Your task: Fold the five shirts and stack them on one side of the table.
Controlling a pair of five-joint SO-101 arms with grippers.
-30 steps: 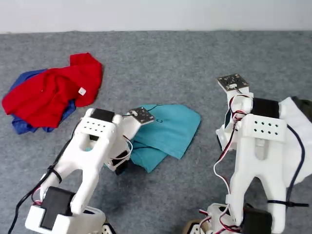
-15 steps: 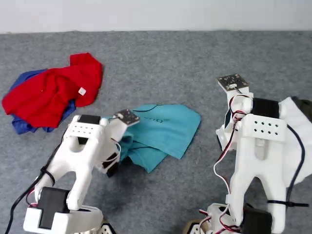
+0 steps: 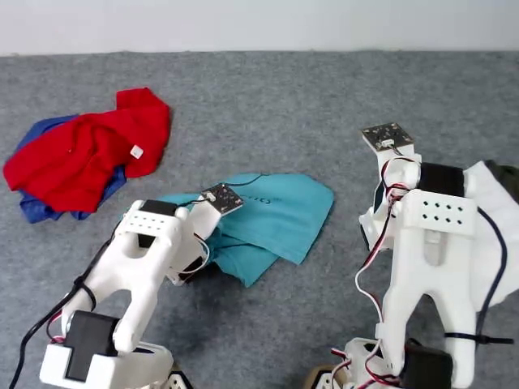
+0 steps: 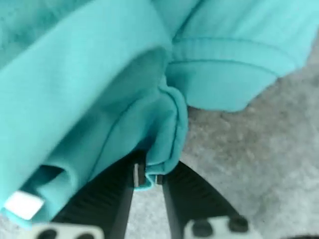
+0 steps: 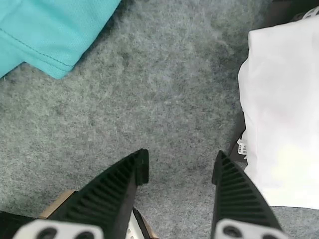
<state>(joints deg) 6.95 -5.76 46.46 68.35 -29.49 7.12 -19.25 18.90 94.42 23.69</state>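
Tallying shirts on the grey surface [image 3: 268, 105]:

- One teal shirt [image 3: 280, 212], centre. It is partly doubled over itself, with the fold in hand and not finished.
- One red shirt [image 3: 89, 150], far left, crumpled. It lies on top of a blue shirt [image 3: 34, 207], likewise crumpled; both are unfolded.
- One white shirt [image 3: 496, 198], right edge, mostly behind the right arm. In the right wrist view it lies flat with a straight edge, so it is probably folded, though that cannot be confirmed.
- One dark cloth [image 3: 511, 173], touching the white shirt's far corner. It may be the fifth shirt, but too little is visible to tell.

Judgement: early in the task. At most two items are laid by on the right, one is in work, and two are untouched.

Grip, left pincer [image 4: 148, 175]: clenched on a bunched hem of the teal shirt. The cloth is pinched between both fingers and drapes away over the surface. The hold sits at the shirt's left side, beneath the left arm in the high view.

Grip, right pincer [image 5: 180, 167]: released, jaws apart, holding nothing. It hangs above bare surface between the teal shirt's corner and the white shirt, touching neither.
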